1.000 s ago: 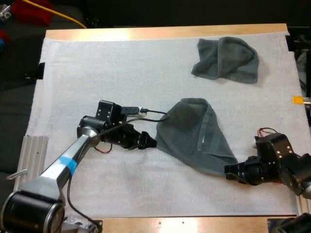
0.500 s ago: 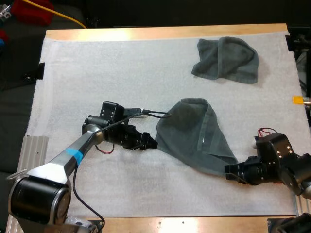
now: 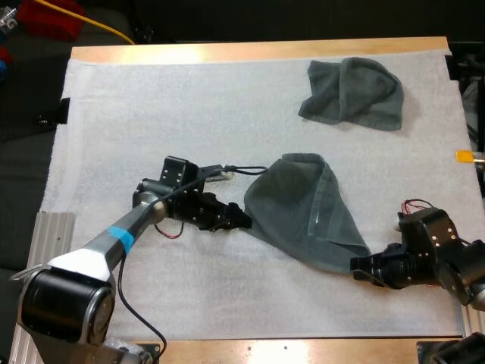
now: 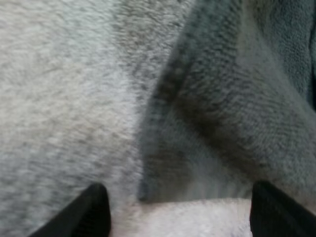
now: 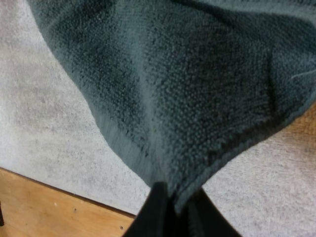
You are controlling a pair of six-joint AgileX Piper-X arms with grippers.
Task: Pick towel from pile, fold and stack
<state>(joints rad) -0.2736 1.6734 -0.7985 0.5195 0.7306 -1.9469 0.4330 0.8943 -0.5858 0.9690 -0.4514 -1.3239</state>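
A dark grey-green towel (image 3: 299, 212) lies partly spread on the white mat (image 3: 151, 114), its near right corner drawn towards my right gripper. My right gripper (image 3: 356, 270) is shut on that corner; in the right wrist view its fingers (image 5: 159, 207) pinch the towel's corner (image 5: 187, 192), and the cloth (image 5: 173, 84) fans out from them. My left gripper (image 3: 245, 220) sits low on the mat at the towel's left edge. In the left wrist view its fingers (image 4: 94, 212) stand apart and the towel's edge (image 4: 207, 113) lies just ahead of them, so the left gripper (image 4: 180, 217) is open.
A second, crumpled towel (image 3: 352, 91) lies at the far right of the mat. A grey metal rail (image 3: 49, 235) runs along the table's near left side. The wooden table edge (image 5: 49, 207) lies on the near side of the right gripper.
My left gripper has slid a little to the right, up to the towel's left edge. The right gripper and the towel corner have stayed put.
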